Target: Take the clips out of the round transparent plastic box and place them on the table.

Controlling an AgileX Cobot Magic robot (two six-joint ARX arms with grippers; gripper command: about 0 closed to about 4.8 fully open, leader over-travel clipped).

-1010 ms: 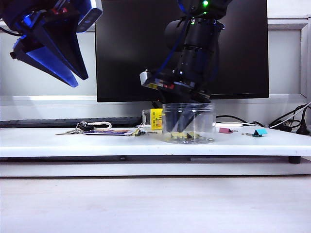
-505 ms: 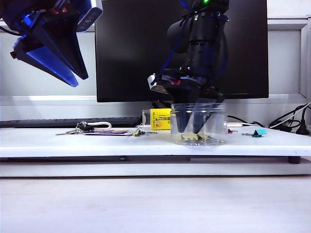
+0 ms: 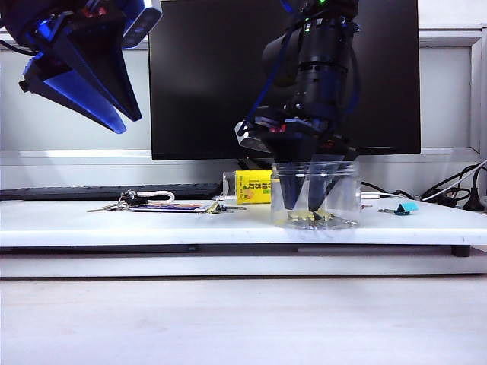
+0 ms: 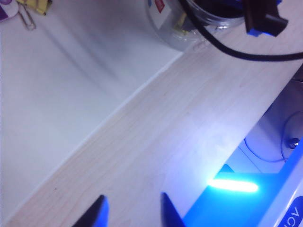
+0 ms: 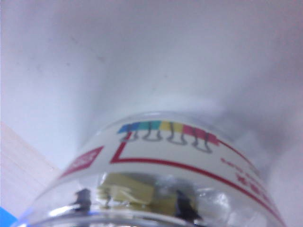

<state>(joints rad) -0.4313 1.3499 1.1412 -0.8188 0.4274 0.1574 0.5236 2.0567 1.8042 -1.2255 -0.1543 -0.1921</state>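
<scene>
The round transparent plastic box [image 3: 316,190] stands on the white table [image 3: 228,228], right of centre. My right gripper [image 3: 304,207] reaches down inside it, open, its dark fingertips [image 5: 84,198] straddling yellow clips [image 5: 130,194] on the box floor without closing on them. In the exterior view the clips [image 3: 304,217] show through the wall. Another yellow clip [image 3: 217,207] lies on the table left of the box. My left gripper [image 3: 125,124] hangs high at the far left, open and empty [image 4: 132,197].
A yellow-labelled bottle [image 3: 255,186] lies on its side just behind the box, to its left. Keys and a card [image 3: 144,203] lie to the left, a teal clip [image 3: 407,207] to the right. A black monitor [image 3: 213,76] and cables [image 3: 449,190] fill the back.
My right gripper has tilted more upright inside the box and spread its fingers wider. The box has slid to the right with it. The left arm has stayed still.
</scene>
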